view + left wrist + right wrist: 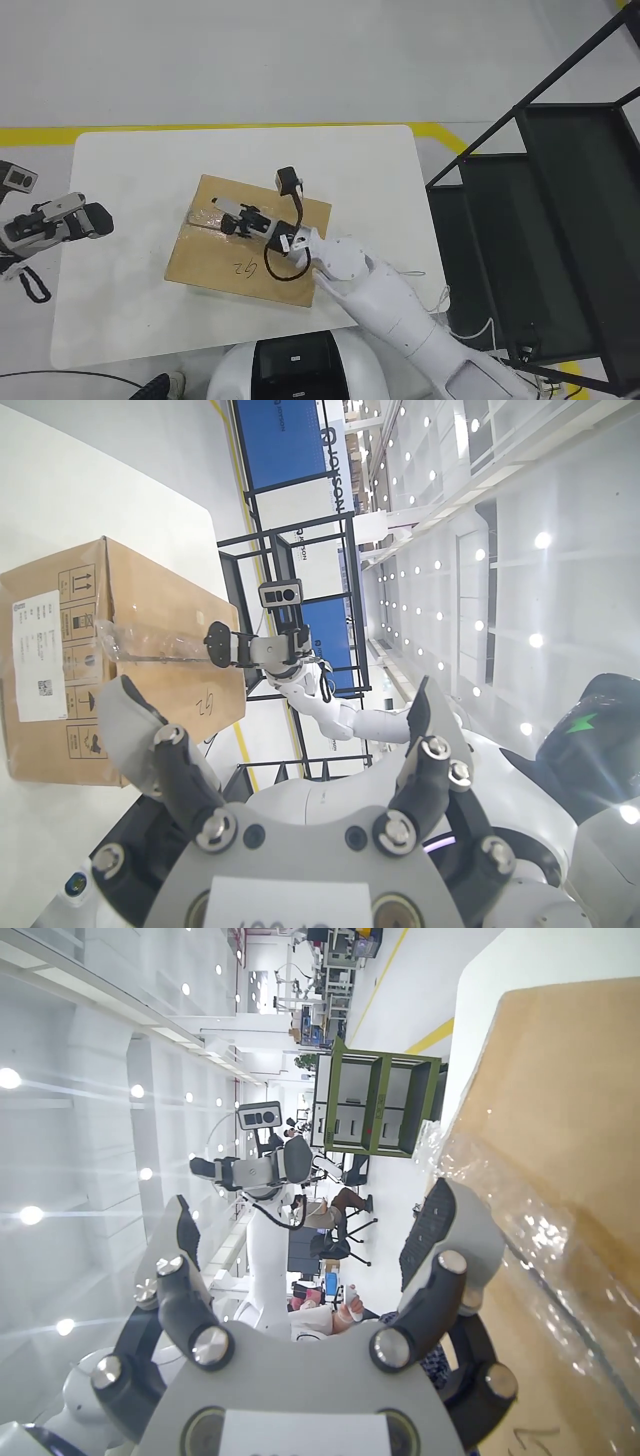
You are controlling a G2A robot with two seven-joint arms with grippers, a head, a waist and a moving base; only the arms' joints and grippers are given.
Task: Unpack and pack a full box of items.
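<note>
A shut cardboard box (250,245) stands in the middle of the white table (150,170), with a white label on its side (37,655). A strip of crinkled clear tape (212,216) runs along the seam on its top (530,1233). My right gripper (238,219) hovers just over the box's top by that strip, open and holding nothing; in its own view (310,1228) one finger (440,1228) lies against the tape. My left gripper (92,220) hangs off the table's left edge, level with the box and pointing at it, open and holding nothing (275,720).
A black metal rack (545,210) stands close to the table's right side. A yellow floor line (30,134) runs behind the table. Bare tabletop surrounds the box on all sides.
</note>
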